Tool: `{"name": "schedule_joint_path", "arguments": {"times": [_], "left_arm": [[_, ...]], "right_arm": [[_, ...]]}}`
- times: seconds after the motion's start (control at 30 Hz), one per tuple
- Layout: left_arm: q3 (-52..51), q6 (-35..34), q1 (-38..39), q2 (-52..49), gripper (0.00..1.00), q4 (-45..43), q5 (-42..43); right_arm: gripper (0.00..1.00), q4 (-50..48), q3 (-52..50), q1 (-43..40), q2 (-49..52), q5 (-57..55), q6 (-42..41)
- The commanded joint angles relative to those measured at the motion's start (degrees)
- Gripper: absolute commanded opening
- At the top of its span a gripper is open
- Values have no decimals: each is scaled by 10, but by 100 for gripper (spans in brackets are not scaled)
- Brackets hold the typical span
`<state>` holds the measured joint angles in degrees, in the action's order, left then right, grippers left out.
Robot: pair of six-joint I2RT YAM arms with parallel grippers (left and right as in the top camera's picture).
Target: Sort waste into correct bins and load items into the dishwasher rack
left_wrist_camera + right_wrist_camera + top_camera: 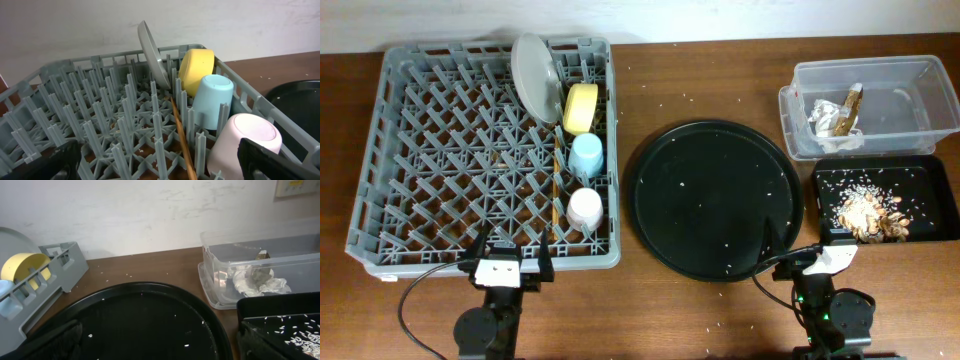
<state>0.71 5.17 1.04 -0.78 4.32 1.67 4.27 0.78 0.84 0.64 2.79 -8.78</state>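
- Grey pegged rack (pixel 430 150): on the 9 o'clock side of the table (pixel 640 60); all of its load stands along its 3 o'clock edge.
- The left gripper (pixel 512 260): over the rack's 6 o'clock wall, fingers spread wide, nothing between them.
- Pale grey plate (pixel 537 75): on edge among the pegs near the rack's 1 o'clock corner, tilted.
- Wooden chopsticks (pixel 557 180): lying among the pegs, running from 12 to 6 o'clock, just at 9 o'clock of the cups.
- Yellow bowl (pixel 581 108): on its side, just at 4 o'clock of the plate.
- The blue cup (pixel 587 155): mouth down, at 6 o'clock of the bowl.
- The pink cup (pixel 585 208): mouth down, at 6 o'clock of the blue cup.
- Black round tray (pixel 713 200): mid-table, beside the rack.
- The right gripper (pixel 800 245): at the round tray's 4 o'clock rim, fingers parted, empty.
- Clear tub (pixel 910 80): at 2 o'clock of the round tray, holding white paper scraps (pixel 823 118) and a gold-brown wrapper (pixel 853 103).
- Rectangular black tray (pixel 930 200): just at 6 o'clock of the tub, holding crumbly food scraps (pixel 870 212).
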Motion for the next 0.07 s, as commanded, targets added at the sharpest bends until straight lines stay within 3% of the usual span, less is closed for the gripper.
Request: {"name": "schedule_joint_path", "arguments": {"times": [0.0,0.03], "left_arm": [[-2,10,-4,5,99,3,5],[-2,10,-4,5,99,3,5]], "right_arm": [[98,0,-5,4,-4,-5,4],[98,0,-5,4,-4,-5,4]]}}
